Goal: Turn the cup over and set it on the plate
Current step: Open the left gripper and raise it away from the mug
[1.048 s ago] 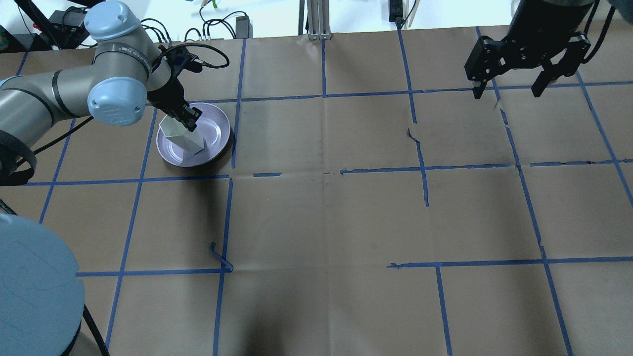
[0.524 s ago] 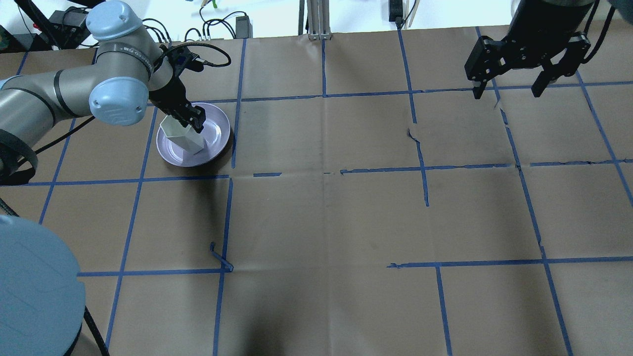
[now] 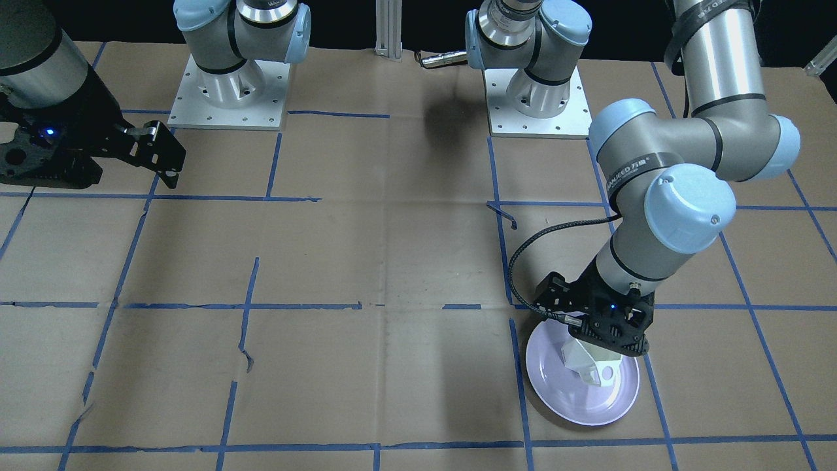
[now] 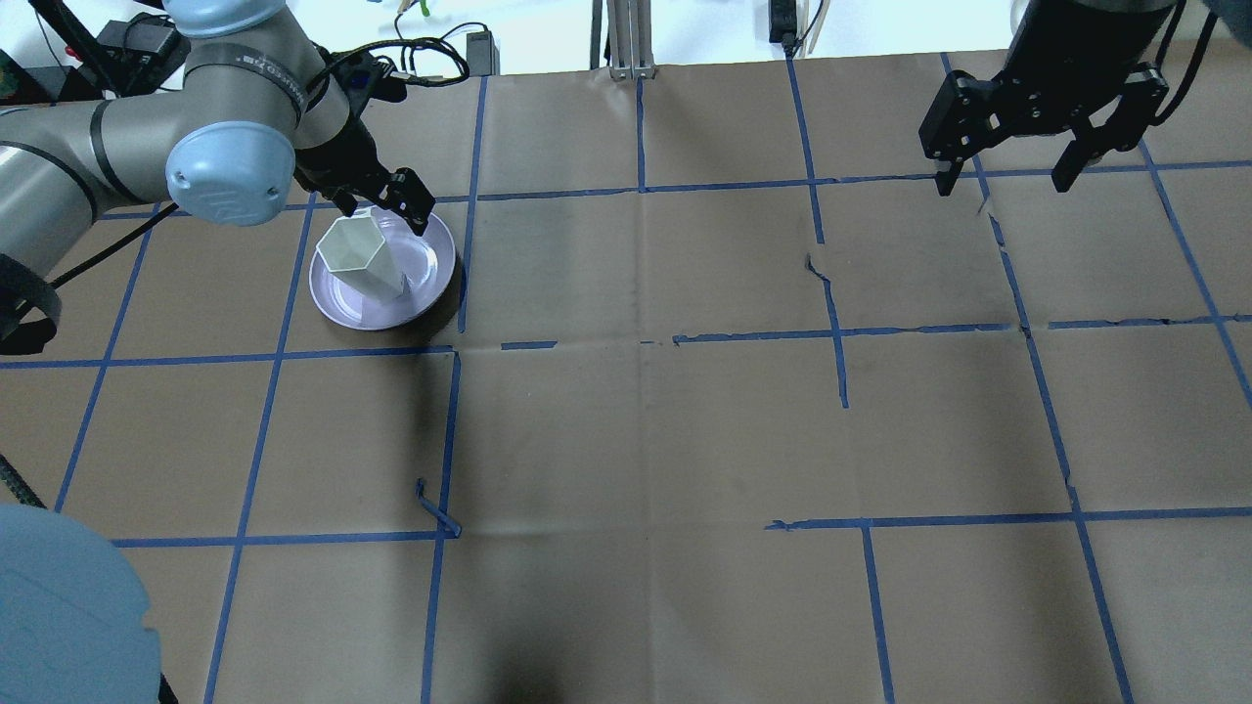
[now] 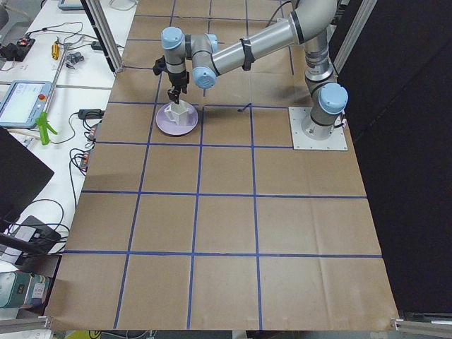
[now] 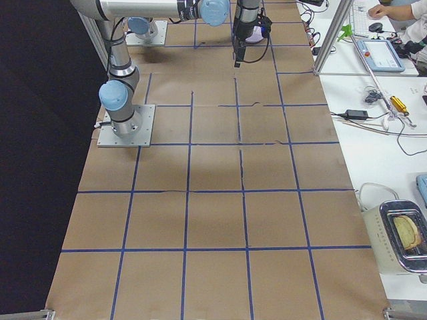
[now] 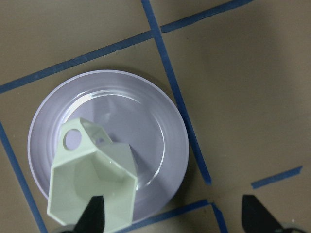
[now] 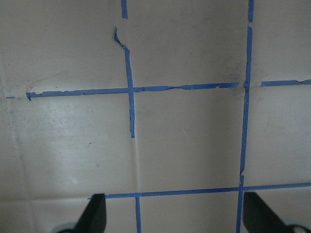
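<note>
The white faceted cup (image 4: 358, 256) stands upright, hexagonal rim up, on the left half of the pale lavender plate (image 4: 427, 270). My left gripper (image 4: 380, 207) is open and empty, just above and behind the cup's rim. In the left wrist view the cup (image 7: 92, 184) sits under one fingertip (image 7: 95, 213), with its handle toward the plate's (image 7: 155, 121) middle. The front-facing view shows the cup (image 3: 584, 362) on the plate (image 3: 562, 396) below the left gripper (image 3: 605, 333). My right gripper (image 4: 1007, 178) is open and empty, high over the table's far right.
Brown paper with a blue tape grid covers the table (image 4: 646, 430). Loose curls of tape stick up near the front left (image 4: 437, 513) and at the middle right (image 4: 817, 266). Cables and a metal post (image 4: 626, 39) lie beyond the far edge.
The left gripper has let go of the cup, opened, and pulled up and back. The cup has stayed upright on the plate. The right arm has not moved.
</note>
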{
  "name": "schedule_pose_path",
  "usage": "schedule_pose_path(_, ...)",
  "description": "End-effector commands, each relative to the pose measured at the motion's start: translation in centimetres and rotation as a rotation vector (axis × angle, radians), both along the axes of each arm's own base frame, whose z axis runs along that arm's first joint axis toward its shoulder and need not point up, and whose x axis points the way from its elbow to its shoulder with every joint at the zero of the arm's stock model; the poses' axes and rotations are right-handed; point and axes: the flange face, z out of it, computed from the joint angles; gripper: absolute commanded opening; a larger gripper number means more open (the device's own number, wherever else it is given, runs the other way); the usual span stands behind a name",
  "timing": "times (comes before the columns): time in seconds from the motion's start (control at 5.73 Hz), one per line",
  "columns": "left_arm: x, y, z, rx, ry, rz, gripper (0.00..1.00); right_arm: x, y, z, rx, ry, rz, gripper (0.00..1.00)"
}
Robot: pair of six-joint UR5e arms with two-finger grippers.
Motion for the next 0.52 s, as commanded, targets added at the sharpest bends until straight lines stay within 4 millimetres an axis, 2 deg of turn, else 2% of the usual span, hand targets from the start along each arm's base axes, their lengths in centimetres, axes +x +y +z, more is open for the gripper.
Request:
schedule_pose_path(0.0,-3.1,2.2,6.1,0.022,0.001,0.083,0.98,0.0,0.0,0.0,0.000,0.000,0.000,1.00)
schedule_pose_path(0.17,-5.5,4.3,8.6,0.022,0.004,0.117,0.98,0.0,0.0,0.0,0.000,0.000,0.000,1.00)
schedule_pose_path(0.35,-6.0,7.1,11.5,0.038,0.001,0.122,0.98,0.0,0.0,0.0,0.000,0.000,0.000,1.00)
